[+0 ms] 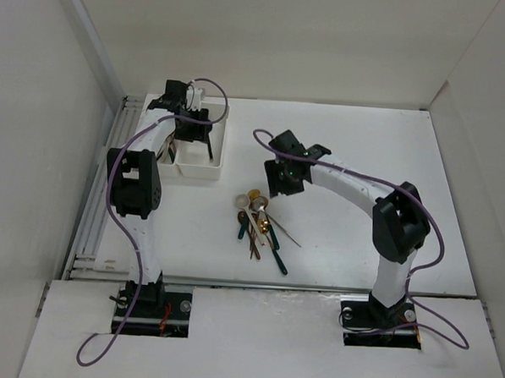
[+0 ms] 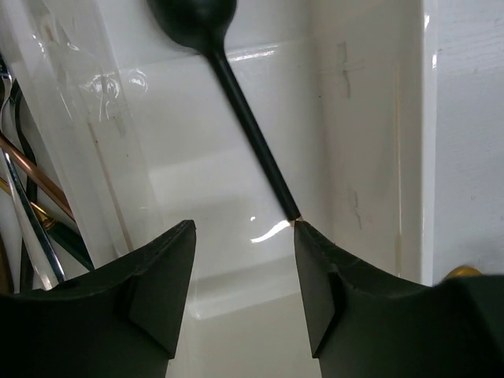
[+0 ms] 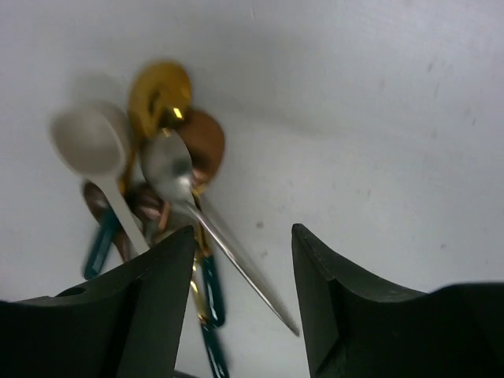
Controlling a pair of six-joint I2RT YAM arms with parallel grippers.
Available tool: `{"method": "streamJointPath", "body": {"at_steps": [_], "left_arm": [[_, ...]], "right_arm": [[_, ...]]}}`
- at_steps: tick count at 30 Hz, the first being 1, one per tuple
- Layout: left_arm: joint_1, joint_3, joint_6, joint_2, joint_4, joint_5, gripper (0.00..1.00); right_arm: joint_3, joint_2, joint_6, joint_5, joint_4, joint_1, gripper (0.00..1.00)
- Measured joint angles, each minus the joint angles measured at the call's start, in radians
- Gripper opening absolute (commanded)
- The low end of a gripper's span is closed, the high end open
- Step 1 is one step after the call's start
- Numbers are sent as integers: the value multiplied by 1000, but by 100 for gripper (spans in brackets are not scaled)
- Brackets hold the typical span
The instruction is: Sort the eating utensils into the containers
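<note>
The right arm bends inward, its end effector (image 3: 244, 230) hanging with fingers apart just above the far end of the pile of utensils (image 1: 259, 223) on the counter (image 1: 365, 136). Beyond and left of the pile, the left arm stretches over two white bins. Its end effector (image 2: 243, 228) is spread wide inside the right bin (image 2: 362, 142), where a black spoon (image 2: 253, 134) touches one fingertip. The left bin (image 1: 165, 166) holds copper, silver and teal-handled pieces (image 2: 27, 209).
</note>
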Motion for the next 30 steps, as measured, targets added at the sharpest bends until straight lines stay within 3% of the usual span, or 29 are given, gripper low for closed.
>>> {"method": "streamJointPath", "body": {"at_steps": [7, 16, 20, 23, 30], "left_arm": [[-6, 2, 0, -8, 0, -24, 52], [30, 2, 7, -154, -1, -58, 55], [51, 1, 14, -241, 0, -71, 56], [69, -5, 19, -288, 0, -72, 56], [119, -43, 26, -335, -7, -72, 56]], "right_arm": [[-253, -113, -79, -4, -29, 119, 55], [-310, -40, -71, 39, 24, 156, 47], [-259, 12, -66, 67, 30, 152, 31], [-237, 29, -69, 78, 46, 152, 0], [-211, 32, -63, 166, 33, 154, 0]]}}
